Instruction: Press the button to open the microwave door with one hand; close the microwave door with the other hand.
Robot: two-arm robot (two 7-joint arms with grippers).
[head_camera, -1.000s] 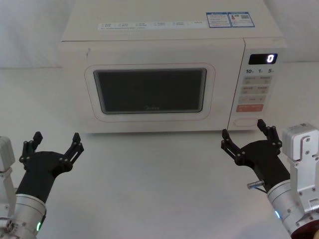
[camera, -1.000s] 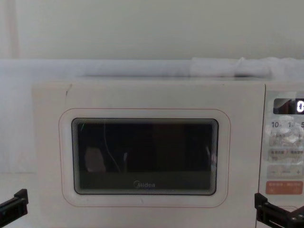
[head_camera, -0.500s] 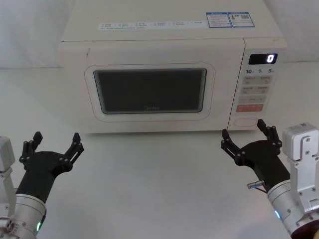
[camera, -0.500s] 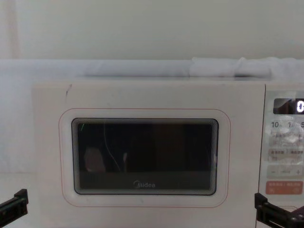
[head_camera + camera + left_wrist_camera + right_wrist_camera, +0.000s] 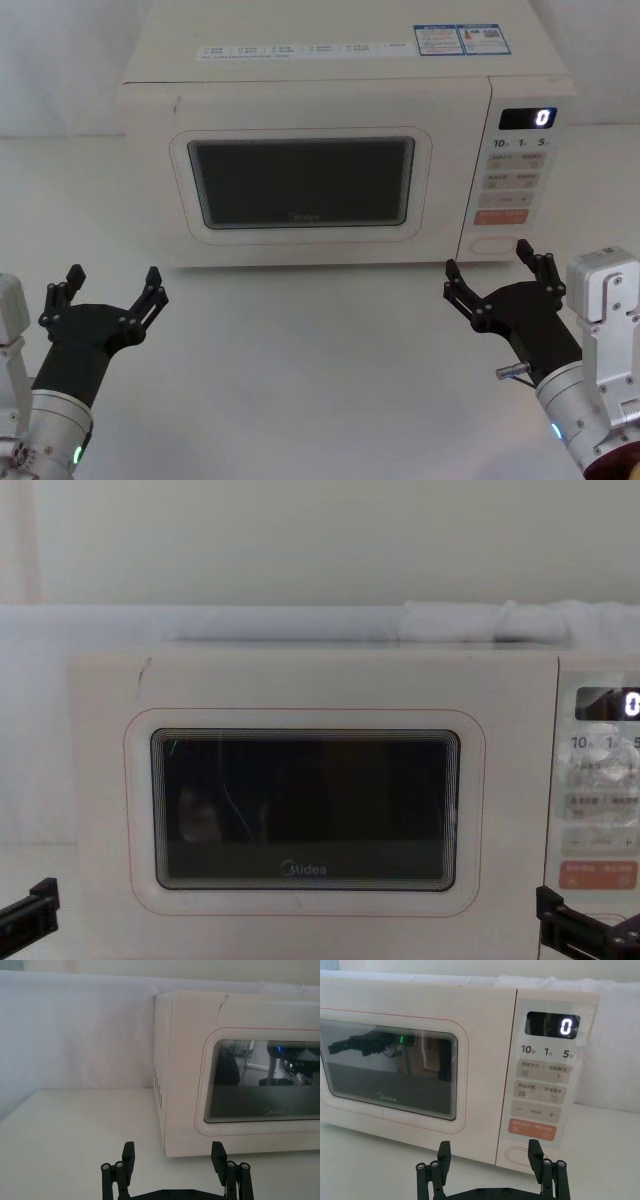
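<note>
Head view first: we see the button (image 5: 491, 244) low on the control panel (image 5: 517, 180), the wide pale key under the salmon-orange key (image 5: 501, 217) — untouched. Beside it the microwave door (image 5: 300, 183) sits flush and shut, its dark window (image 5: 301, 182) facing us, on the microwave (image 5: 340, 140) at the back of the white table (image 5: 300, 350). The display (image 5: 527, 117) reads 0. Our right gripper (image 5: 492, 270) hovers just in front of the panel's lower edge, fingers spread wide, clear of the button. Our left gripper (image 5: 108, 291) hangs well apart at the front left — fingers spread, holding nothing.
</note>
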